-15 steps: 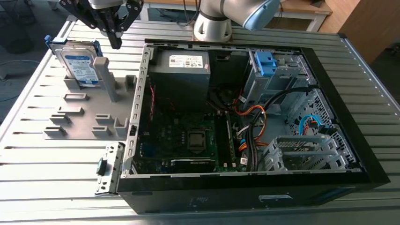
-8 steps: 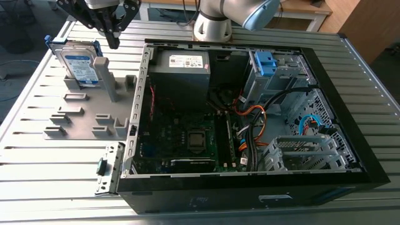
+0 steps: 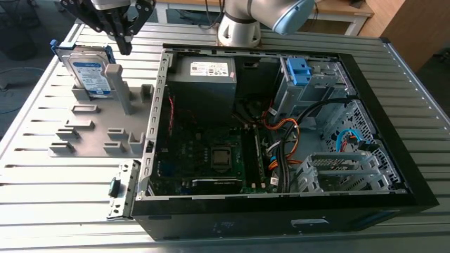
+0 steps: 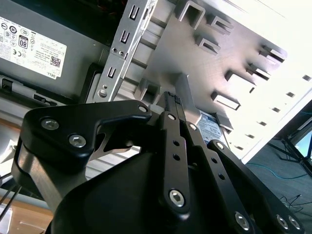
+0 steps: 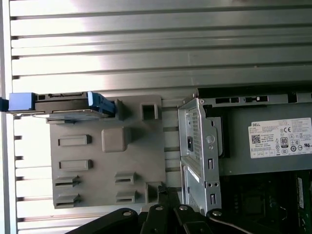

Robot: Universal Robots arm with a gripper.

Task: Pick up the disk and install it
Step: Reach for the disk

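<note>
The disk (image 3: 90, 74) stands on edge in a slot at the back of a grey holder plate (image 3: 98, 132), on the exterior view's left. It is silver, with a blue-and-white label and a blue bracket. From above, in the first wrist view, the disk (image 5: 66, 108) is a thin strip with blue ends. My gripper (image 3: 125, 50) hangs just above the holder, beside the disk toward the exterior view's right and not touching it. Its black fingers (image 4: 171, 100) are pressed together with nothing between them.
An open black computer case (image 3: 281, 224) lies on the ribbed metal table (image 3: 42, 179), right of the holder. Inside are a grey power supply (image 3: 204, 74), a metal drive cage with a blue latch (image 3: 299, 71), and loose cables (image 3: 288, 142). The arm's base (image 3: 239, 31) stands behind the case.
</note>
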